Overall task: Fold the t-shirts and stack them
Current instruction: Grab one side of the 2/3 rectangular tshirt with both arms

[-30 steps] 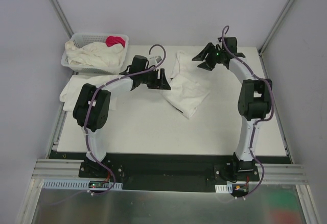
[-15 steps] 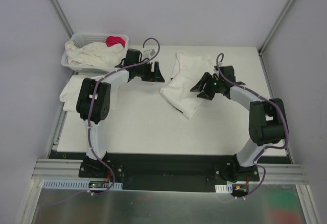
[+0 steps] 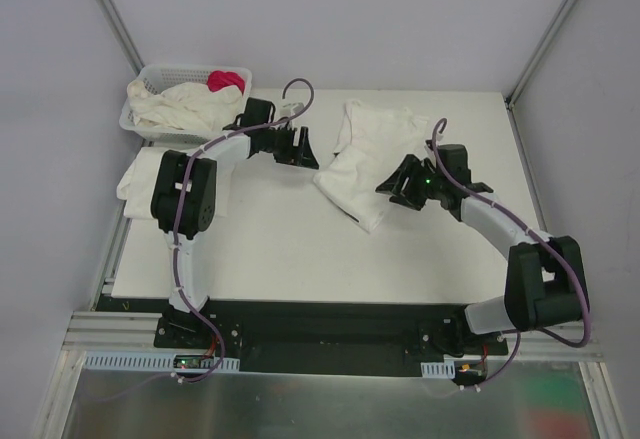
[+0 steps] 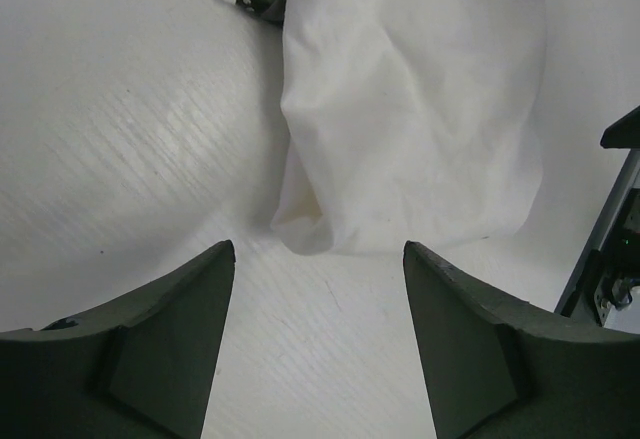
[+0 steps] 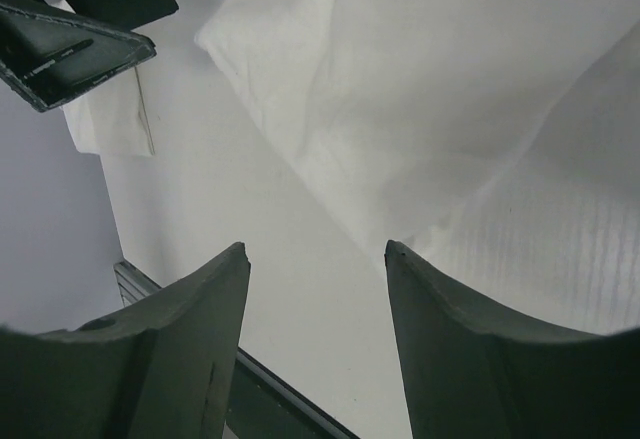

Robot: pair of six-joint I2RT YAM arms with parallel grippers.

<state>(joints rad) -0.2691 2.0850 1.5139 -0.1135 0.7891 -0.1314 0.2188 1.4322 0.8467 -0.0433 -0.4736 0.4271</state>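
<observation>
Jaws on the right gripper (image 3: 393,180) stand spread and empty; within 1 second this arm has swung in from the far right corner, and it now hovers at the right edge of the crumpled t-shirt (image 3: 360,164) lying mid-table; the left gripper (image 3: 308,149), also spread with nothing in it, keeps just beside the shirt's left edge; probably both prepare a grasp for flattening; beyond, more t-shirts (image 3: 185,109) wait in the basket (image 3: 128,111).
</observation>
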